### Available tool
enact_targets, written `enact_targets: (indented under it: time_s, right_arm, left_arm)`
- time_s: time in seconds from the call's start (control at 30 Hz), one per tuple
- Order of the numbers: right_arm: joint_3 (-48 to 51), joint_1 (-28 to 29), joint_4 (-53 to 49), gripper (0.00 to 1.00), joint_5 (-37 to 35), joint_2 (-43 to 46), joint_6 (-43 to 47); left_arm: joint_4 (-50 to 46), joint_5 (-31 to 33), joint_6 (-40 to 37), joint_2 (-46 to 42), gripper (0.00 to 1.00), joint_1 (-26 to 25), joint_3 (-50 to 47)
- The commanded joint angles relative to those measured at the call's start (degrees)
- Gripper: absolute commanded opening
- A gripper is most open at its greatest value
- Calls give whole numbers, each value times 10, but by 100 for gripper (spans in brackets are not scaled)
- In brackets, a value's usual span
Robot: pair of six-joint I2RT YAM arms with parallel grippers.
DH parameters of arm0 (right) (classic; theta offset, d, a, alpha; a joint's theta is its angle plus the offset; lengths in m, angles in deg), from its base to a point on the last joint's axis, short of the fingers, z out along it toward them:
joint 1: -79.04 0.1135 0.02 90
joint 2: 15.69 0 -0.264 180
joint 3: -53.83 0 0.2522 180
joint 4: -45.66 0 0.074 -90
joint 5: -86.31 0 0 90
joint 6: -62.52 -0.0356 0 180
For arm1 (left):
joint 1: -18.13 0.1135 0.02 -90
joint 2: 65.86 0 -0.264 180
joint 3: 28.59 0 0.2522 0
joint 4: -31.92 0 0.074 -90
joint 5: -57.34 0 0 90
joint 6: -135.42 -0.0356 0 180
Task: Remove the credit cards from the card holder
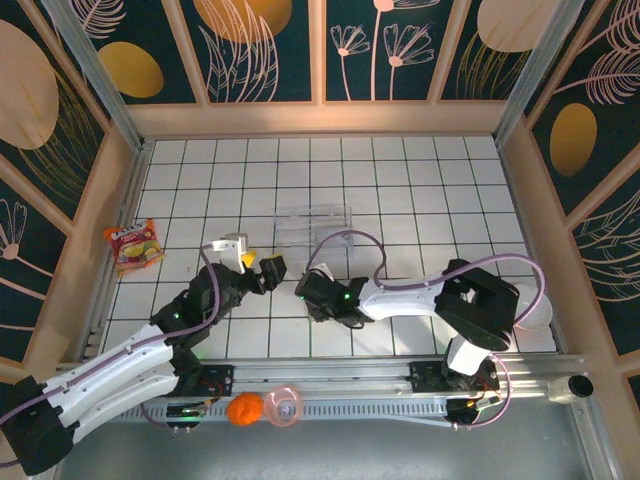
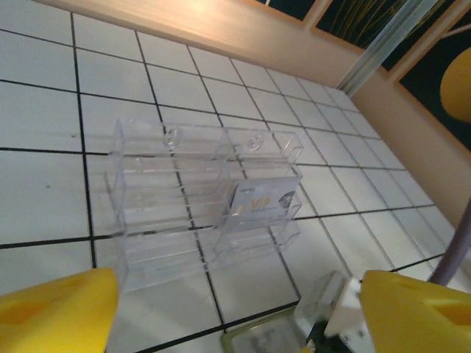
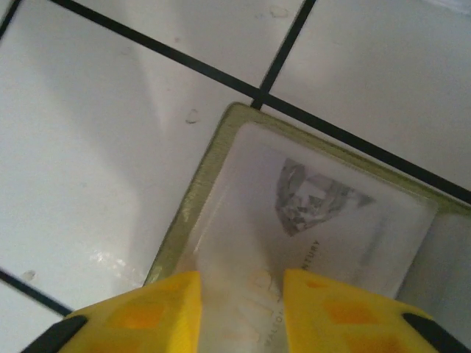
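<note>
The card holder [image 3: 193, 200] lies open on the white tiles, olive-green round its rim; its corner [image 2: 259, 341] also shows in the left wrist view. A pale credit card [image 3: 324, 220] with a diamond mark lies flat in it. My right gripper [image 3: 241, 309] hangs right over that card, its yellow fingers a little apart with the card's surface showing between them; from above it [image 1: 308, 293] covers the holder. Another credit card [image 2: 263, 198] lies in the clear plastic tray [image 2: 169, 191]. My left gripper [image 2: 239, 305] is wide open with nothing between its fingers, just short of the tray [image 1: 313, 222].
A snack packet [image 1: 136, 245] lies by the left wall. An orange ball [image 1: 243, 409] and a pink ring [image 1: 283, 407] sit on the front rail. Wooden walls close in the tiled floor on three sides. The two grippers are about one tile apart.
</note>
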Motion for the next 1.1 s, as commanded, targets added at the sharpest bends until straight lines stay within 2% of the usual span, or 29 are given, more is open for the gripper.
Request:
enact_targets:
  time_s: [0.0,0.13,0.3,0.5,0.63,0.77,1.07]
  right_arm:
    - [-15,7,-36,27,-30,-20,-11]
    - [-9,7,-20,15,-26,-7,-18]
    - [12,5,14,1,-34,26,-26]
    - [79,-4,107,0,-5,111,-32]
    - [107,-23,144,0,43,138,-36]
    - [112,-25,144,0,55,136,-41]
    - [127,-29,158,0,61,145,-54]
  left_arm:
    - [-25,-12,27,-12,74,4,-18]
    - [-26,-49,31,4,62,5,-25]
    - [5,-105,32,56,35,4,-34]
    - [112,-172,63,146,16,3,-56]
    - [160,-192,71,211,8,-9,-46]
    - [173,-193,65,259,4,-30,-21]
    - [147,-170,76,341,0,-55,25]
